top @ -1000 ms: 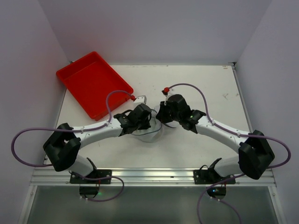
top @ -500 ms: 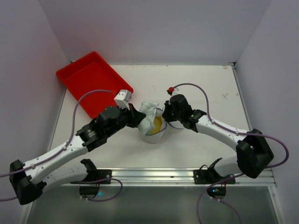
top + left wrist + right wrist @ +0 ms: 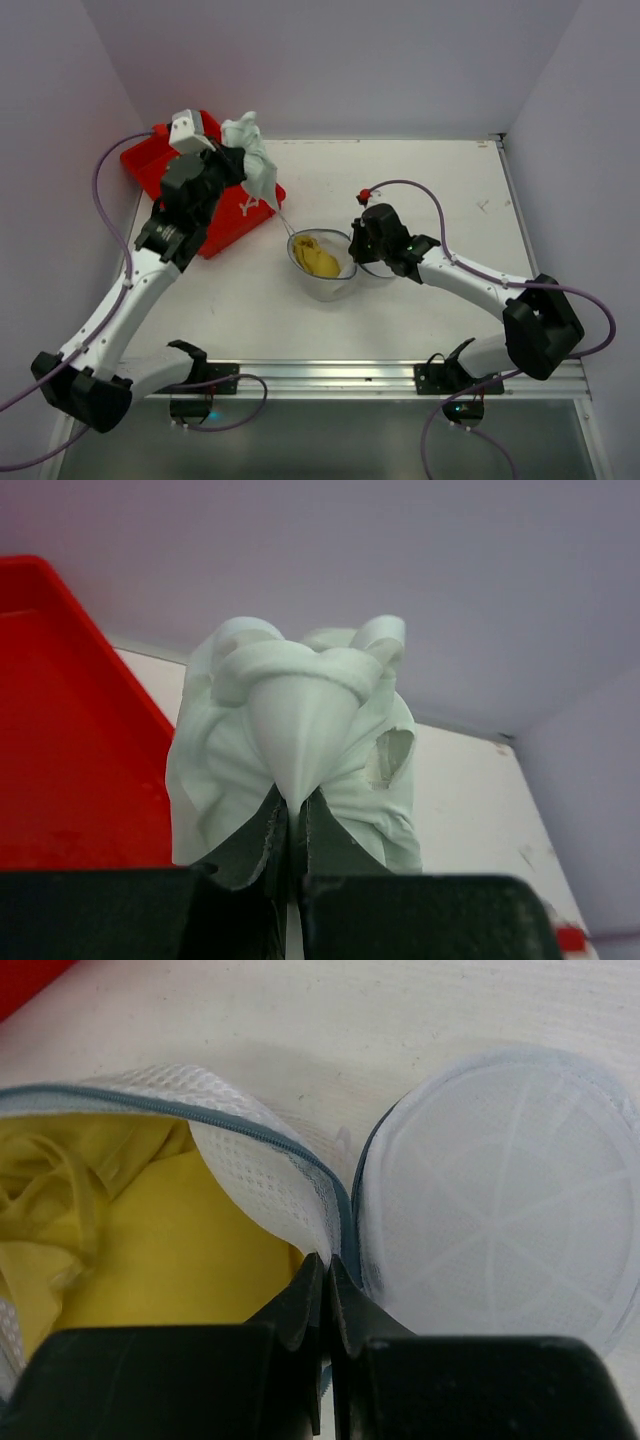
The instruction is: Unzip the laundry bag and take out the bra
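The laundry bag (image 3: 335,288) sat unzipped mid-surface (image 3: 430,190), with a yellow garment (image 3: 320,258) inside. The right end effector (image 3: 358,250) was pinched shut on its zip rim. The left end effector (image 3: 232,168) gripped the pale green bra (image 3: 252,160), raised over the red tray (image 3: 225,225). A thin strap seemed to trail bagward, so the right should pin the bag while the left draws clear.

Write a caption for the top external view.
Left gripper holds a pale green bra up near the red tray; right gripper pinches the open laundry bag, a yellow garment inside.
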Motion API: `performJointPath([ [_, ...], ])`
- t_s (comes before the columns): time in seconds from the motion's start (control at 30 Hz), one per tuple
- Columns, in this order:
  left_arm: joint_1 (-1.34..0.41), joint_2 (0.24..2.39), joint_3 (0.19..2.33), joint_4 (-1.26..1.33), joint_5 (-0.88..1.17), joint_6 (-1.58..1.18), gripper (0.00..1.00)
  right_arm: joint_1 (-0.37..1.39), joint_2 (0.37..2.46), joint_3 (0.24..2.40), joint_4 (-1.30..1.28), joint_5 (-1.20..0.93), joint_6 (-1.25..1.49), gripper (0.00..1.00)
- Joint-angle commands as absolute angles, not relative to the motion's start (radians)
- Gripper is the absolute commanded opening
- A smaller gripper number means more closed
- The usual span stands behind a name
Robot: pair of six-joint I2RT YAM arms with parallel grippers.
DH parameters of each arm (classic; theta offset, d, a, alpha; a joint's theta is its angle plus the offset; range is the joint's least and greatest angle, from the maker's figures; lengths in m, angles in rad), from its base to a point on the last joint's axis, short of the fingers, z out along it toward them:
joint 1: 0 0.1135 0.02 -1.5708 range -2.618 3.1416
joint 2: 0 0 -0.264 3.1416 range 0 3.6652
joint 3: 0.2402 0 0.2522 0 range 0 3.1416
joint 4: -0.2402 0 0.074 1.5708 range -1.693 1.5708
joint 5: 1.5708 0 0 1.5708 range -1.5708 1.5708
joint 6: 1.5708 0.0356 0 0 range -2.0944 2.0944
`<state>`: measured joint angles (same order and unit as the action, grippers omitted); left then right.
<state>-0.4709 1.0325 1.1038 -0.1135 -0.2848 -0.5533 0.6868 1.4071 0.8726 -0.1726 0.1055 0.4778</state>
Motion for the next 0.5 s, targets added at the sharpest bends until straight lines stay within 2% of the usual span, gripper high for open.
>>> performJointPath([
  [0.0,-0.329,1.169,1.233,-0.129,-0.307,-0.499,0.0,0.687,1.387,0.887,-0.172,0.101,0.462,0.0],
  [0.23,-0.082,1.357,1.443,-0.155,-0.22,-0.495,0.0,0.687,1.358,0.891,-0.181,0.068,0.451,0.0],
  [0.33,-0.054,1.375,1.531,-0.187,-0.095,-0.532,0.0,0.686,1.35,0.887,-0.181,0.063,0.442,0.0],
  [0.47,-0.069,1.298,1.502,-0.14,0.273,-0.636,0.0,0.687,1.358,0.906,-0.172,0.04,0.446,0.0],
])
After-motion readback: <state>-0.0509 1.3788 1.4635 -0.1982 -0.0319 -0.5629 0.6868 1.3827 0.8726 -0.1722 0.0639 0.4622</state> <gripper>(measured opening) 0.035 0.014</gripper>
